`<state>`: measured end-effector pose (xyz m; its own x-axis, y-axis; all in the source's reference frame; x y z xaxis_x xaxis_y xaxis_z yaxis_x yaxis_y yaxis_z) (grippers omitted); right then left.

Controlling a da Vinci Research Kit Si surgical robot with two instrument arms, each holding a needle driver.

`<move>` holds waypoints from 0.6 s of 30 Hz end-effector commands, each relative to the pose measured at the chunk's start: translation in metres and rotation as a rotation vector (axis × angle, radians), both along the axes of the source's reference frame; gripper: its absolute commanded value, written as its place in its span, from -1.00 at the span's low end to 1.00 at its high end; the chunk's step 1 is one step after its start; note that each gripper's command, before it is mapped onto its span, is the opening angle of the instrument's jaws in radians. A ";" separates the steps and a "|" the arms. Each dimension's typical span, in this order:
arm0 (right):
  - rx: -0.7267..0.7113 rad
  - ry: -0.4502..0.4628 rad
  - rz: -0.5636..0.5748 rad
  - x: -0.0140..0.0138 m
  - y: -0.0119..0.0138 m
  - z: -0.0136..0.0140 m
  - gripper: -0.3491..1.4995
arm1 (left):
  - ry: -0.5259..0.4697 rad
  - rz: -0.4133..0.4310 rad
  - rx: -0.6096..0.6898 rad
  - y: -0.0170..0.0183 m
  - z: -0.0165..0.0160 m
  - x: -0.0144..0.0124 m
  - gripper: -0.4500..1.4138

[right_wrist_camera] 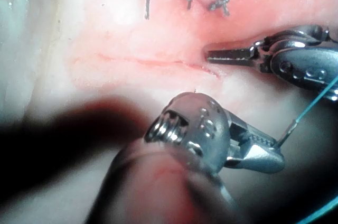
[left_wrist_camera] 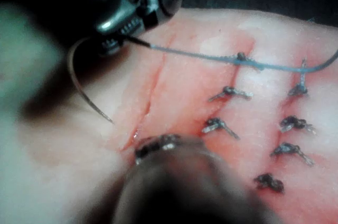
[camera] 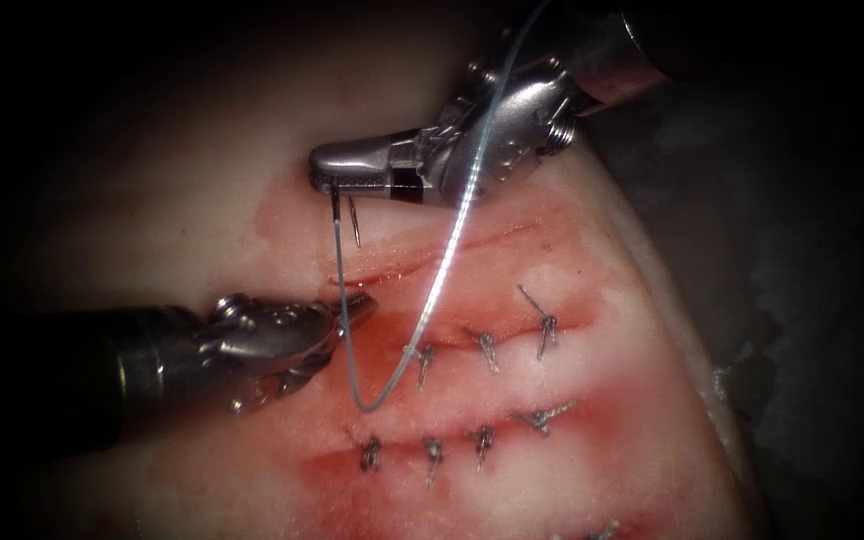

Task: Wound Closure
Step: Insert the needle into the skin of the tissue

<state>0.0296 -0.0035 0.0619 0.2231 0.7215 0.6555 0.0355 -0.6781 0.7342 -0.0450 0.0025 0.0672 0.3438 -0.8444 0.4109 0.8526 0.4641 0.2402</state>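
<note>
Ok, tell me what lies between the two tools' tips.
Endoscope view: the needle, held at its tail by the right tool, hangs there; its thread drops past the left tool at the cut.

You will find no readable text, label, brand, number or sign in any of the three views (I checked the metal tool bodies and the tissue surface).
</note>
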 end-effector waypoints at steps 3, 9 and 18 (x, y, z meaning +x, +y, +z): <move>-0.003 0.002 -0.002 0.0009 -0.0001 0.0005 -1.00 | -0.002 -0.001 -0.003 0.0005 0.0004 -0.0007 -1.00; -0.005 0.003 -0.003 0.0008 -0.0003 0.0006 -1.00 | -0.002 0.000 -0.003 0.0005 0.0004 -0.0006 -1.00; -0.010 -0.001 -0.010 0.0008 -0.0008 0.0008 -1.00 | -0.002 0.000 -0.003 0.0005 0.0005 -0.0005 -1.00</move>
